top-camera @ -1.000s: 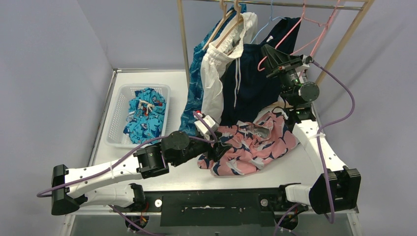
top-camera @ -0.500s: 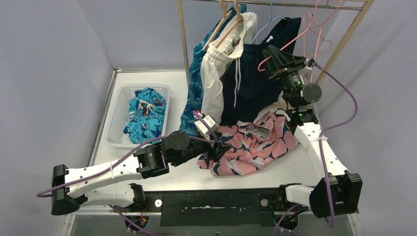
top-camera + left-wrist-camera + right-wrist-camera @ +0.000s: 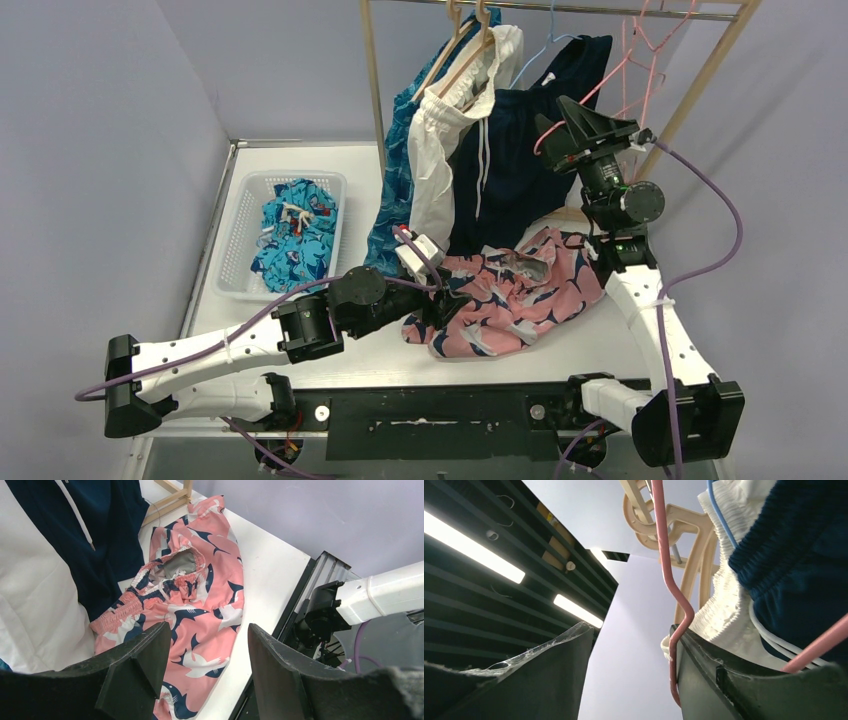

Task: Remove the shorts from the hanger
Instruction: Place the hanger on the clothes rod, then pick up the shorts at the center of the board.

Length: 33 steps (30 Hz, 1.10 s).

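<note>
In the middle of the frame, the left gripper point(image 3: 438, 306) sits well above the table point(image 3: 600, 345), fingers part open with nothing between them. Well below its tips lie the pink shark-print shorts point(image 3: 200, 595), off the hanger and crumpled flat on the white surface. They are pink fabric with navy and white sharks, the elastic waistband bunched and gaping open. The fingers are not touching the cloth.

Over on the left, the teal cartoon-print shorts point(image 3: 295, 235) are heaped in a white basket point(image 3: 240, 200), white drawstring showing on top.

Moving up the frame, three pairs hang on the wooden rack point(image 3: 372, 70). The blue leaf-pattern shorts point(image 3: 390, 215) droop furthest left. The white drawstring shorts point(image 3: 432, 180) overlap them, dangling from a wooden hanger point(image 3: 689, 520) with the ribbed waistband gathered at the top. Beside those are the navy shorts point(image 3: 505, 180), dark and plain, with white cords hanging down the front.

Upper right, the right gripper point(image 3: 556, 114) is raised beside the navy pair, tilted upward. Its fingers are released and well apart. A bare pink hanger point(image 3: 658, 530) runs down between them, close against the inner edge of the right-hand finger in the wrist view.
</note>
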Each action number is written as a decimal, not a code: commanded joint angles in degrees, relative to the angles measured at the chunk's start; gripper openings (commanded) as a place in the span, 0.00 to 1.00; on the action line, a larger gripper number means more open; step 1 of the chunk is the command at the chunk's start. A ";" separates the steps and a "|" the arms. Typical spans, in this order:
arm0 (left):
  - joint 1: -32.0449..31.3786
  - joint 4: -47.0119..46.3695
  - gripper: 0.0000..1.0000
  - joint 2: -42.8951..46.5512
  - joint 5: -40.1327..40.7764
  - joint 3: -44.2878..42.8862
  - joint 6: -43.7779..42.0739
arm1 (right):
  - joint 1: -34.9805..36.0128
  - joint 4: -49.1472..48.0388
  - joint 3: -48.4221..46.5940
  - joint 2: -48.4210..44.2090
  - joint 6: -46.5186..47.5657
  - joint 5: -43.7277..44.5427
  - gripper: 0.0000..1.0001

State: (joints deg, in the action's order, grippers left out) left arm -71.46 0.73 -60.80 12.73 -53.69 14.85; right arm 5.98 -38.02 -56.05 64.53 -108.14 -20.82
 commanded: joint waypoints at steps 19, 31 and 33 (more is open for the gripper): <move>0.18 -1.74 0.57 1.80 -0.68 0.60 1.39 | -0.94 20.78 9.84 -20.60 10.96 -1.57 0.90; 0.19 -1.03 0.57 1.27 -1.25 0.23 1.74 | -1.01 32.95 12.38 -26.69 17.50 -3.84 0.94; 0.29 -0.84 0.57 1.61 -0.75 0.47 1.76 | -1.04 38.63 12.51 -28.69 21.12 -2.87 0.93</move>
State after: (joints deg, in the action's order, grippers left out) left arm -71.46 1.17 -60.49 12.08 -52.97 16.16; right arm 5.26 -8.12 -43.53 39.31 -93.71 -23.49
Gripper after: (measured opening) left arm 0.572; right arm 0.938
